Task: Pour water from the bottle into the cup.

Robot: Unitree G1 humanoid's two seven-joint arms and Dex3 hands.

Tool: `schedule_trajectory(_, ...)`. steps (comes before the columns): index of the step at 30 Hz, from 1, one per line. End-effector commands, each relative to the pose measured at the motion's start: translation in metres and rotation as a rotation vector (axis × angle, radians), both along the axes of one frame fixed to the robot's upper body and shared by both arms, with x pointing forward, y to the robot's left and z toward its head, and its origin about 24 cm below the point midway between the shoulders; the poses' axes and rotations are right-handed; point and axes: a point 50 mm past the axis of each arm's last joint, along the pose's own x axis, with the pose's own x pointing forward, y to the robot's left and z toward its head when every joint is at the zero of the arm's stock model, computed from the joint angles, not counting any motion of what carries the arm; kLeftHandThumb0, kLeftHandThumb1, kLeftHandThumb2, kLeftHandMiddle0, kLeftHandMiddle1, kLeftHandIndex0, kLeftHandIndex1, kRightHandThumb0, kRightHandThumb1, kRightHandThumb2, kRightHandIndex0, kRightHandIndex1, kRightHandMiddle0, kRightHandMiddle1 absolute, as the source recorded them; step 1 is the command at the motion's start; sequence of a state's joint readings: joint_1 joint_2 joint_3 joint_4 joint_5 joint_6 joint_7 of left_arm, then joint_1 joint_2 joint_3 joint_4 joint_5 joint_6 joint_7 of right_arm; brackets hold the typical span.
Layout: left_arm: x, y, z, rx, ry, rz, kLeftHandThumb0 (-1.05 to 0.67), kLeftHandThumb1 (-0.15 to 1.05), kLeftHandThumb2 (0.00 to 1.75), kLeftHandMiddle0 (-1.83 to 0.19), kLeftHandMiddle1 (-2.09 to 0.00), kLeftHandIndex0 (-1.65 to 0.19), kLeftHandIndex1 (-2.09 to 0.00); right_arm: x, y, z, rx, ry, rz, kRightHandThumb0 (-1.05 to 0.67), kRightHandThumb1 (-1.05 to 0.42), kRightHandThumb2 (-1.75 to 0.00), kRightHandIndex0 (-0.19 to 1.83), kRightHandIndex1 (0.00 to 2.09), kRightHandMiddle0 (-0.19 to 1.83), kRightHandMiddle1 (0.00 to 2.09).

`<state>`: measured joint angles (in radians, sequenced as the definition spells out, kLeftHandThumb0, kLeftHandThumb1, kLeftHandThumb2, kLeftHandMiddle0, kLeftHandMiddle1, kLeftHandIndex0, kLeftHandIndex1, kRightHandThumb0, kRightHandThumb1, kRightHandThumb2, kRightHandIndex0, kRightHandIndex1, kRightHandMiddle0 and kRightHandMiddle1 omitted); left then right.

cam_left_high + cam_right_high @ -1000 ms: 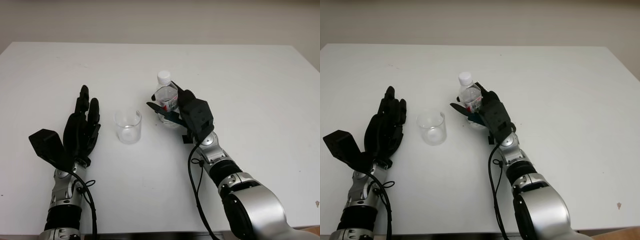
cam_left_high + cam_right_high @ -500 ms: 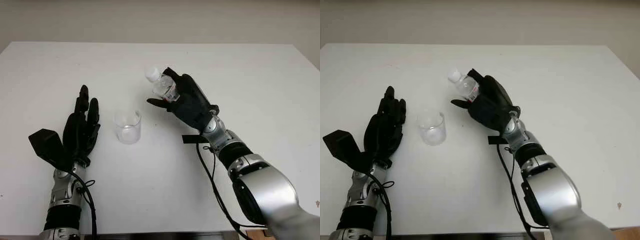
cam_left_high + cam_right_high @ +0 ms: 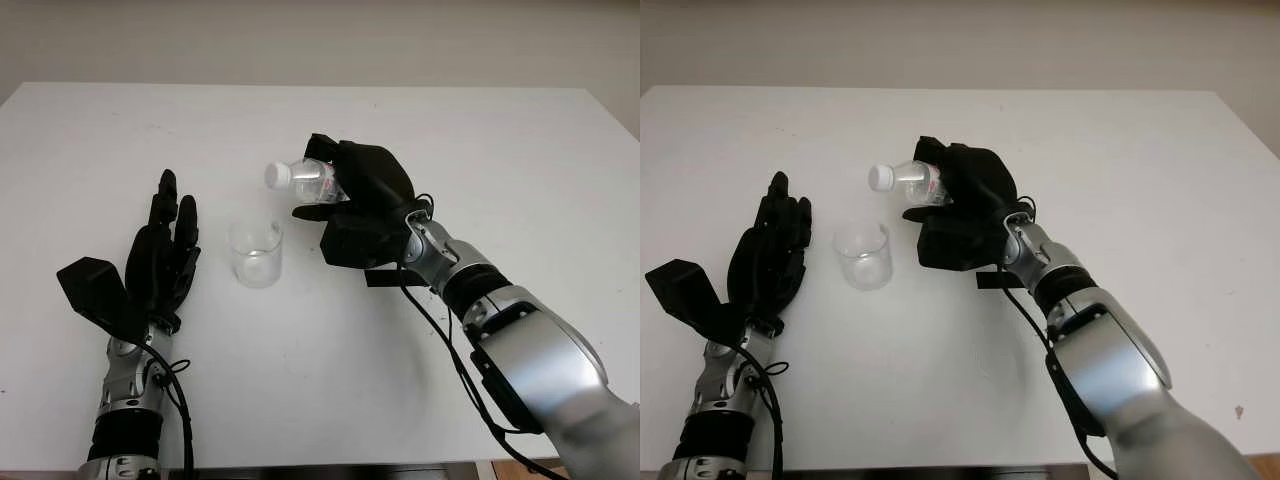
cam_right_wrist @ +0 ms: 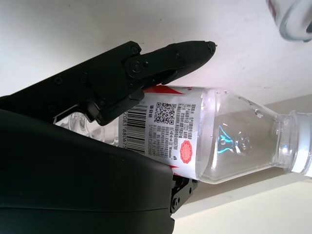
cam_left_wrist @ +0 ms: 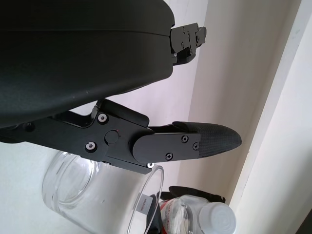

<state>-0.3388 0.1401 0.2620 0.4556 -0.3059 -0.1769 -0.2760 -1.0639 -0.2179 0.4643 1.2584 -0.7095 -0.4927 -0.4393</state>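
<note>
A clear plastic cup (image 3: 256, 254) stands on the white table (image 3: 480, 150). My right hand (image 3: 345, 200) is shut on a small clear water bottle (image 3: 310, 180) with a white cap and a red-and-white label. The bottle hangs tilted almost level above the table, its capped neck pointing left, up and to the right of the cup's rim. The label and barcode face the right wrist view on the bottle (image 4: 195, 136). My left hand (image 3: 165, 250) is open, left of the cup. The cup (image 5: 97, 195) sits close beside that hand in the left wrist view.
The white table spreads wide on every side, with a pale wall behind its far edge. A black cable (image 3: 440, 340) trails along my right forearm.
My right hand has lifted the bottle off the table and tipped it from upright to nearly level, neck swinging left toward the cup. The left hand and the cup have stayed put.
</note>
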Motion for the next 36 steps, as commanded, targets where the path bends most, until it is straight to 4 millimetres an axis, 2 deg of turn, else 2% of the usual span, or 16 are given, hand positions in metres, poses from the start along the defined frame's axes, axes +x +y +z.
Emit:
schedule_trajectory(1,-0.001,-0.002,-0.003,-0.009,0.005,-0.002,-0.7,1.05,0.43,0.14,-0.05,0.16,-0.05,0.002,0.003,0.014,-0.012,-0.065,0.016,-0.42,-1.05,-0.27,1.24,2.09,0.88,2.09)
schedule_trajectory(13,-0.001,-0.004,-0.006,-0.026,0.014,0.008,-0.73,1.05,0.39,0.14,-0.06,0.16,-0.06,-0.002,0.014,0.02,-0.2,-0.331,0.063,-0.42,-1.05,-0.18,1.28,2.09,0.87,2.09)
schedule_trajectory(16,-0.001,-0.004,-0.007,-0.02,0.014,0.007,-0.73,1.05,0.39,0.13,-0.06,0.15,-0.06,-0.002,0.016,0.026,-0.253,-0.384,0.078,-0.43,-1.05,-0.24,1.25,2.09,0.84,2.09)
schedule_trajectory(21,-0.001,-0.006,-0.007,-0.023,0.02,0.007,-0.72,1.05,0.4,0.14,-0.05,0.16,-0.06,-0.001,0.02,0.037,-0.336,-0.485,0.123,-0.42,-1.05,-0.18,1.23,2.09,0.8,2.09)
schedule_trajectory(26,-0.002,-0.007,-0.008,-0.019,0.021,0.014,-0.72,1.05,0.41,0.14,-0.05,0.16,-0.06,-0.001,0.024,0.044,-0.37,-0.524,0.141,-0.45,-1.05,-0.14,1.26,2.09,0.8,2.09)
schedule_trajectory(33,-0.002,-0.008,-0.009,-0.029,0.019,0.017,-0.71,1.05,0.43,0.14,-0.05,0.16,-0.06,-0.001,0.026,0.047,-0.449,-0.611,0.146,-0.49,-1.05,-0.16,1.27,2.09,0.8,2.09)
schedule_trajectory(36,-0.001,-0.009,-0.01,-0.033,0.016,0.01,-0.71,1.05,0.43,0.14,-0.05,0.16,-0.05,-0.002,0.028,0.046,-0.491,-0.66,0.152,-0.51,-1.05,-0.18,1.25,2.09,0.7,2.09)
